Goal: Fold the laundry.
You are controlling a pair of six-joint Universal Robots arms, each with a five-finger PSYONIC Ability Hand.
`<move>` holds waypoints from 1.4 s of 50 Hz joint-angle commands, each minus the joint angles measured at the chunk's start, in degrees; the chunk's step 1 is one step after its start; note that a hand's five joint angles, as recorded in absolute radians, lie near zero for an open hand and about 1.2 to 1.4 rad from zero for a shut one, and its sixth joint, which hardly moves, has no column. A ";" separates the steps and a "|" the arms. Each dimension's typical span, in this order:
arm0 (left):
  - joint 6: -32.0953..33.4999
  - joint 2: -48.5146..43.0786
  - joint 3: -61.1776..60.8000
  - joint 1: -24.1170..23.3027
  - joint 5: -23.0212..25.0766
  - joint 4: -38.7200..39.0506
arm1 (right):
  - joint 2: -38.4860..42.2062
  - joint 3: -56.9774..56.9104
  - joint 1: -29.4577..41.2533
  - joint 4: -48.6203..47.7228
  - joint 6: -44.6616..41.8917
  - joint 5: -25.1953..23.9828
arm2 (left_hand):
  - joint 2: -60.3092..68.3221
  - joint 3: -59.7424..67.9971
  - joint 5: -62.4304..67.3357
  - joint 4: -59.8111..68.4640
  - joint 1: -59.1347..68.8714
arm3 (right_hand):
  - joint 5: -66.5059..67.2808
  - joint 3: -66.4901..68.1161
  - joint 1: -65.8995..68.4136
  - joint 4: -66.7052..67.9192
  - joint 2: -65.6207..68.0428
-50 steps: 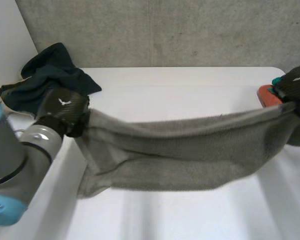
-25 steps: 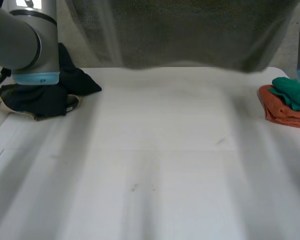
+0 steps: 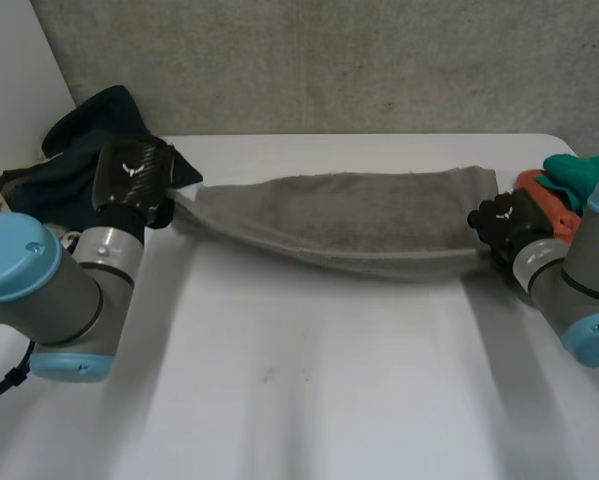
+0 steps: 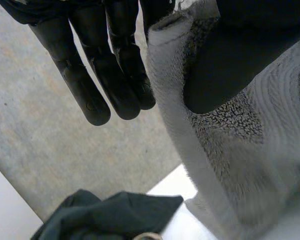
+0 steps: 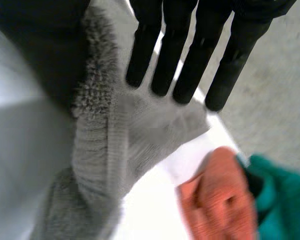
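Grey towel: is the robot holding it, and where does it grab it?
Yes. The left hand pinches the grey towel at one end, and the right hand pinches the opposite end, each between thumb and fingers.

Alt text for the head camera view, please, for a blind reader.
Two robot hands hold a grey towel stretched across a white table, the left hand pinching one end, the right hand the other. A dark cloth lies beside the left hand; an orange cloth and a teal cloth beside the right.
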 commanded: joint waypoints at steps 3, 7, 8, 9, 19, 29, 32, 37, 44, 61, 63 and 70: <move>-0.05 2.47 -0.85 0.84 0.19 0.02 | -0.49 -0.59 -5.79 1.91 19.07 0.03 | 11.27 11.45 13.96 11.14 13.65 | -17.61 -18.27 -16.87 -18.27 -16.69; 0.12 4.32 -1.64 1.45 0.19 -0.25 | -1.02 -1.47 -9.92 7.18 23.39 -0.23 | 11.27 11.45 13.96 11.14 13.65 | -16.27 -16.93 -15.53 -16.92 -15.34; 0.12 4.59 -1.73 1.63 0.19 -0.25 | -0.93 -2.00 -10.62 8.76 23.92 -0.23 | 11.27 11.45 13.96 11.14 13.65 | -16.10 -16.76 -15.36 -16.75 -15.17; 0.12 5.03 -1.99 1.80 0.19 -0.25 | -0.67 -2.70 -11.33 11.04 24.01 -0.23 | 11.27 11.45 13.96 11.14 13.65 | -13.77 -14.43 -13.02 -14.42 -12.84; 0.21 8.27 -5.76 1.81 0.89 -3.40 | -1.54 -0.43 -14.06 14.13 17.44 -6.03 | 11.27 11.45 13.96 11.14 13.65 | 39.18 38.53 39.93 38.53 40.11; 0.91 22.67 -14.10 2.15 2.30 -25.33 | -15.60 11.00 -16.25 20.19 -4.80 -7.44 | 11.27 11.45 13.96 11.14 13.65 | 39.18 38.53 39.93 38.53 40.11; 1.53 27.26 -16.92 3.30 2.91 -34.14 | -19.82 14.34 -18.36 25.64 -13.06 -7.09 | 11.27 11.45 13.96 11.14 13.65 | 39.18 38.53 39.93 38.53 40.11; 6.00 32.80 -21.32 4.27 5.28 -47.51 | -26.32 20.92 -23.36 38.80 -28.60 -5.86 | 11.27 11.45 13.96 11.14 13.65 | 39.18 38.53 39.93 38.53 40.11; 13.74 35.35 -25.19 4.88 7.83 -51.75 | -27.91 21.82 -24.87 40.17 -30.40 -6.65 | 11.27 11.45 13.96 11.14 13.65 | 39.18 38.53 39.93 38.53 40.11; 4.35 14.27 -9.82 3.91 6.96 -28.90 | -8.85 1.70 -14.68 16.69 -10.19 -4.45 | 11.27 11.45 13.96 11.14 13.65 | 39.18 38.53 39.93 38.53 40.11; 2.50 11.64 -7.28 3.65 6.52 -28.29 | -5.26 -2.24 -13.28 14.24 -8.35 -3.40 | 11.27 11.45 13.96 11.14 13.65 | 39.18 38.53 39.93 38.53 40.11; 0.83 -2.58 7.38 -0.12 -3.74 -25.21 | 4.34 -14.65 -9.49 8.87 -6.40 0.56 | 11.27 11.45 13.96 11.14 13.65 | 39.18 38.53 39.93 38.53 40.11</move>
